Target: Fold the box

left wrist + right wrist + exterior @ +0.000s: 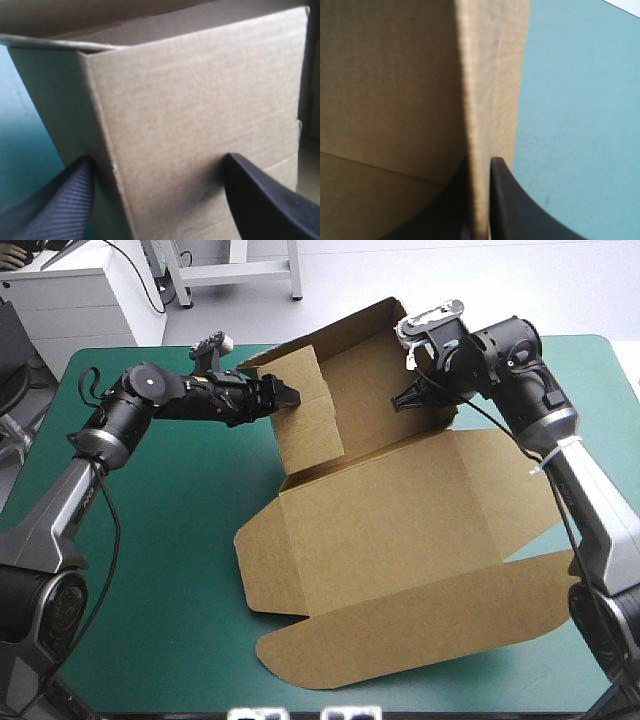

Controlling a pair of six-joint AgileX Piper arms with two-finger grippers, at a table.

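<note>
The brown box [400,530] lies in the middle of the table, its broad panels flat toward the near edge and its far walls raised. My left gripper [285,395] is at the raised left wall [305,405]. In the left wrist view the left gripper [159,158] is open, its fingers [65,205] standing wide apart astride the wall's folded corner [200,90]. My right gripper [410,400] is at the raised right wall. In the right wrist view the right gripper [480,160] is shut on the thin upright edge of the board [475,75].
Bare teal-green cover [150,540] lies left of the box and along the near left edge. The box's long lid panel [420,625] reaches close to the table's near edge. Teal-green cover [580,125] also shows beyond the right wall.
</note>
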